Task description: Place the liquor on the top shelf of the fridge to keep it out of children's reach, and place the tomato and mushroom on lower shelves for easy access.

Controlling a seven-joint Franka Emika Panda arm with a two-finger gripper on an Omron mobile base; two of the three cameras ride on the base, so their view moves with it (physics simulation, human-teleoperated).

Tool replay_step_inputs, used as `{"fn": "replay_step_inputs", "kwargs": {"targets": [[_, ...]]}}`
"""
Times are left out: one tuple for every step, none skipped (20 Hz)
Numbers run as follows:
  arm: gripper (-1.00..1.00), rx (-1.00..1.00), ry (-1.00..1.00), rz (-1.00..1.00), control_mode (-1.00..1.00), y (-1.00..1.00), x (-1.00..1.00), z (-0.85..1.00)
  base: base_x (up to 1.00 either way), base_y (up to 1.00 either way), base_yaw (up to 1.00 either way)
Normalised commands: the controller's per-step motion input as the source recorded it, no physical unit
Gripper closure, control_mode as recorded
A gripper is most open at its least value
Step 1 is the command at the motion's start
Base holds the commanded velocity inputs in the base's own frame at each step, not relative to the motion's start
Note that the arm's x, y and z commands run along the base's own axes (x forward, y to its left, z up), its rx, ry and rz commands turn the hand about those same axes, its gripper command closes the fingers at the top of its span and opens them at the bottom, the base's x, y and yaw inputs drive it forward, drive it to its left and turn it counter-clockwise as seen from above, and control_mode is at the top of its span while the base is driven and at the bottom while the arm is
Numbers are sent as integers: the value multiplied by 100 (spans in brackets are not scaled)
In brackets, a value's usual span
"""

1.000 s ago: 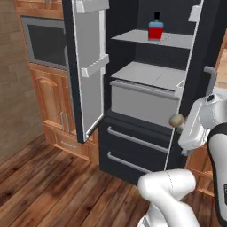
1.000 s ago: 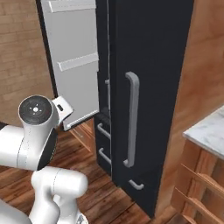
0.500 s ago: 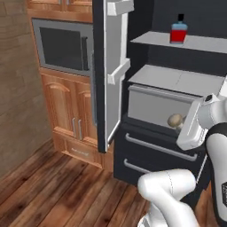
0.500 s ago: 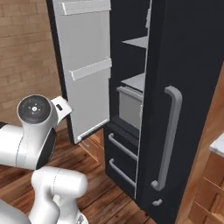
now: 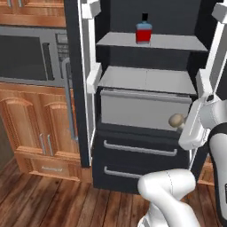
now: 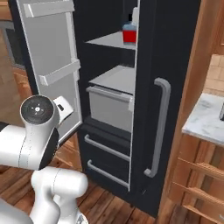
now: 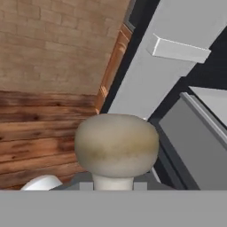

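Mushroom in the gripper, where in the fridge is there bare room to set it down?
The gripper is shut on the mushroom. The lower shelf, over the grey drawer box, lies bare from side to side. The top shelf is bare right of the liquor; its left part is tighter.

The fridge (image 5: 133, 146) stands open, and everything here is placed from it. The liquor (image 5: 143, 31) sits on the top shelf (image 5: 177, 42) inside. Below that lies the lower shelf (image 5: 146, 80), topping a drawer box (image 5: 137, 111). The mushroom (image 5: 176, 120), clamped in the end effector (image 5: 184, 126), hangs in front of that box (toward its right end). A built-in microwave (image 5: 26, 55) is left of the fridge, a bench (image 6: 205, 118) to its right.
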Motion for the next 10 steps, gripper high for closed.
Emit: {"fn": "replay_step_inputs", "kwargs": {"targets": [[100,0,0,0,100,0,0,0,39,59,-56],[100,0,0,0,100,0,0,0,38,65,-55],[100,0,0,0,100,0,0,0,38,68,-54],[100,0,0,0,100,0,0,0,39,68,-54],[100,0,0,0,100,0,0,0,39,72,-53],[100,0,0,0,100,0,0,0,40,72,-52],[100,0,0,0,100,0,0,0,40,69,-51],[100,0,0,0,100,0,0,0,40,64,-51],[100,0,0,0,100,0,0,0,39,59,-50],[100,0,0,0,100,0,0,0,39,59,-49]]}}
